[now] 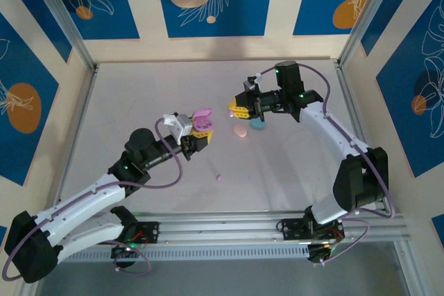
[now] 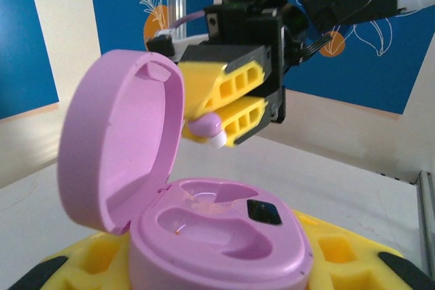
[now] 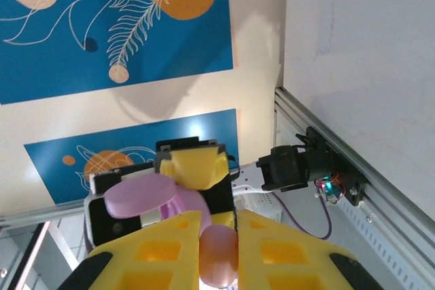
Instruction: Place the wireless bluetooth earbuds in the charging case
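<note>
The left pincer (image 1: 200, 134) is closed on the base of an open purple case (image 2: 217, 239), one yellow finger on each side of it. The case's lid (image 2: 119, 147) stands up on its hinge at the far left of this pincer's own view, and the two hollow wells in the base face up.

The right pincer (image 1: 238, 109) is pressed together on an earbud (image 2: 206, 125). This small purple nub with a white tip sticks out from between the yellow fingertips. In the right wrist view it sits squeezed in the gap between the two fingers. Seen from the left pincer, the earbud hangs above the case's wells and apart from them, close by the lid's rim. Whether it touches the lid I cannot tell.

In the top view the two pincers face each other over the middle of the bench (image 1: 139, 95), near each other but apart. Just below the right pincer a pink case (image 1: 241, 131) and a blue case (image 1: 258, 125) lie on the bench, side by side. A loose earbud (image 1: 219, 177), tiny and purple, lies on the bench nearer the arm bases, below and right of the left pincer.
</note>
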### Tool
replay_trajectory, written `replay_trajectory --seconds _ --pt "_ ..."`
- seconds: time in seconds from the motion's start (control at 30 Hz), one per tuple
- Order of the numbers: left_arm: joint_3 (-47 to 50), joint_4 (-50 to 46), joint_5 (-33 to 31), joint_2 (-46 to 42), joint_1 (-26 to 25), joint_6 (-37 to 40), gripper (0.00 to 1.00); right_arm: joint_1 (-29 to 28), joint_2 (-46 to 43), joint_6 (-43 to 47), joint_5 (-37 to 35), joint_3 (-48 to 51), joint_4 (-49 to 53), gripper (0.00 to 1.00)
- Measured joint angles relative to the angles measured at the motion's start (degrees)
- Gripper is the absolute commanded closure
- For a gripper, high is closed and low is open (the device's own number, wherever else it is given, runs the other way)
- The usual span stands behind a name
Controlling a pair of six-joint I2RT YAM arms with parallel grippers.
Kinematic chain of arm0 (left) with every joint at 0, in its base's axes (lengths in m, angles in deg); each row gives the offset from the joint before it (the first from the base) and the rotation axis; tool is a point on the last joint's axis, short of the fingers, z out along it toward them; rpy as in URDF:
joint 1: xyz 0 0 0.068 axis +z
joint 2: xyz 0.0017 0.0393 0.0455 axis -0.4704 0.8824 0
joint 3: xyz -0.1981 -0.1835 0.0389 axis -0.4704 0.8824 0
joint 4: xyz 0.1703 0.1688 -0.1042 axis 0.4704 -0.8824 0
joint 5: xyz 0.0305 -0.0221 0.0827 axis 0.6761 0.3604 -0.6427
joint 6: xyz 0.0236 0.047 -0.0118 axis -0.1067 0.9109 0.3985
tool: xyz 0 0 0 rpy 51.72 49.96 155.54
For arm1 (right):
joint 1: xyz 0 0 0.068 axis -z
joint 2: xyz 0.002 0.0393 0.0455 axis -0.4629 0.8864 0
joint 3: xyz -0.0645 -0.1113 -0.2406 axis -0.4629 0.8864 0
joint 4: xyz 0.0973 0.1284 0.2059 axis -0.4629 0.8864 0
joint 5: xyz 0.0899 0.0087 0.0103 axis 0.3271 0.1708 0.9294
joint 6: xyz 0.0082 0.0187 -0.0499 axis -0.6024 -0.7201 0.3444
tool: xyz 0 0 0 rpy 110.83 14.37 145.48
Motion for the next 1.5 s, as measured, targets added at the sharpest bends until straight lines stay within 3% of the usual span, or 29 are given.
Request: replay_trajectory --seconds 0.37,0.63,0.93,1.5 --pt "0.76 7.89 2.32 4.57 0.00 2.58 0.81 -0.44 -7.43 7.48 -2.40 0.11 0.90 0.82" --pt "0.98 13.44 5.03 7.56 0.00 2.80 0.81 -5.42 -13.64 15.21 -4.87 2.91 -2.84 0.82" --pt "0.98 16.87 7.96 8.55 0.00 2.29 0.80 -8.92 -13.84 21.07 -7.52 2.91 -3.61 0.82" --pt "0.98 18.14 10.08 8.96 0.00 0.79 0.79 -11.02 -11.37 23.80 -8.57 1.99 -2.27 0.82"
